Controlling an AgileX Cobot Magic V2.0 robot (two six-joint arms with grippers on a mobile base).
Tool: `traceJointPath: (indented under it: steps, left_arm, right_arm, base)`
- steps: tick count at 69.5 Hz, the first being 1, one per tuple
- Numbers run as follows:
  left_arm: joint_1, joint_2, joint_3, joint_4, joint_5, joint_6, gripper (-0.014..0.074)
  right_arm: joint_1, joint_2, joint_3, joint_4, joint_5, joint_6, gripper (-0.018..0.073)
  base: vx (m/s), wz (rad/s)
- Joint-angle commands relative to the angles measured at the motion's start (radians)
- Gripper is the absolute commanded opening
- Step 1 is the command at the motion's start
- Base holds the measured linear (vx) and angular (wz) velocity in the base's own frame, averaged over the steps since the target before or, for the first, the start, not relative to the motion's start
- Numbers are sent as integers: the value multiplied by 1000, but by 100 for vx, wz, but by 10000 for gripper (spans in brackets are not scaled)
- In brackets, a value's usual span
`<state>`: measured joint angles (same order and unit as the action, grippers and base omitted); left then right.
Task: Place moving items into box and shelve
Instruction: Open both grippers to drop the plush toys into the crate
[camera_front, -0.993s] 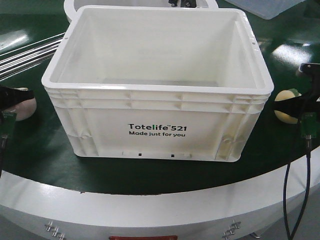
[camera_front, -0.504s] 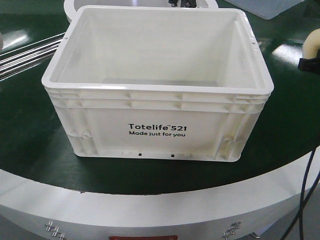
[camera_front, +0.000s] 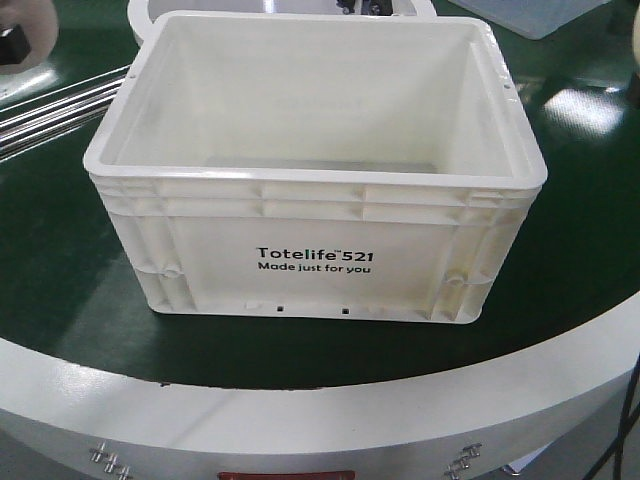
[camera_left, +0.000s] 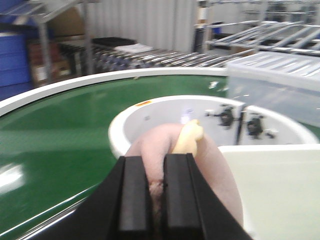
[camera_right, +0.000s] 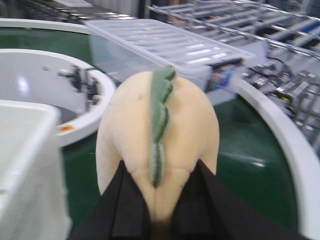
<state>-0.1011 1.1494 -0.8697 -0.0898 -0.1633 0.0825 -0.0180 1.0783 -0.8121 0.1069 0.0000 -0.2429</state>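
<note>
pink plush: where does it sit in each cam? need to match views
Front: pink plush in the top-left corner.
Left wrist: bottom centre, clamped in the left end effector.
Right wrist: not in it; the yellow plush fills the middle.
Shared landmark: white tote.

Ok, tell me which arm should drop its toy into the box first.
Left, probably. Its pinkish toy hangs raised beside the box's far-left corner in the front view; the right arm's yellow toy is outside that view almost entirely.
</note>
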Motion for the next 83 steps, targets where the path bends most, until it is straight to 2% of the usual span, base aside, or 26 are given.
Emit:
traceJointPath:
  steps: [1, 20, 27, 33, 41, 48, 56, 63, 68, 73, 83]
  left_arm:
    - [-66, -15, -68, 0, -77, -5, -7]
    - [-302, 42, -103, 0, -86, -2, -7]
    - [-354, 77, -103, 0, -114, -2, -3]
    - [-366, 106, -103, 0, -138, -2, 20]
    - [-370, 122, -103, 0, -141, -2, 112]
    - [-370, 131, -103, 0, -145, -2, 256]
    - [-370, 132, -103, -1, -146, -2, 449]
    - [-370, 132, -103, -1, -145, -2, 568]
    - [-370, 132, -103, -1, -145, -2, 613]
    - [-370, 132, -103, -3, -143, -4, 622]
    - [-358, 117, -112, -44, -83, -3, 598]
  right_arm:
    - [72, -24, -27, -7, -83, -11, -7]
    - [348, 1, -26, -5, -118, -9, -4]
    - [425, 26, -26, -5, -153, -9, -4]
    - [468, 44, -26, -5, -187, -9, 4]
    - [483, 61, -26, -5, -197, -13, 64]
    - [483, 64, -26, -5, -190, -13, 179]
    - [483, 64, -26, -5, -190, -13, 372]
    - [483, 64, -26, -5, -191, -12, 551]
    - [483, 64, -26, -3, -191, -12, 643]
    - [483, 64, -26, 5, -190, -4, 684]
    - [466, 64, -26, 72, -185, 16, 666]
  base:
    - [0, 0]
    - [0, 0]
    - [0, 0]
    - [0, 0]
    - [0, 0]
    - [0, 0]
    - [0, 0]
    - [0, 0]
    - [0, 0]
    - [0, 0]
    - [0, 0]
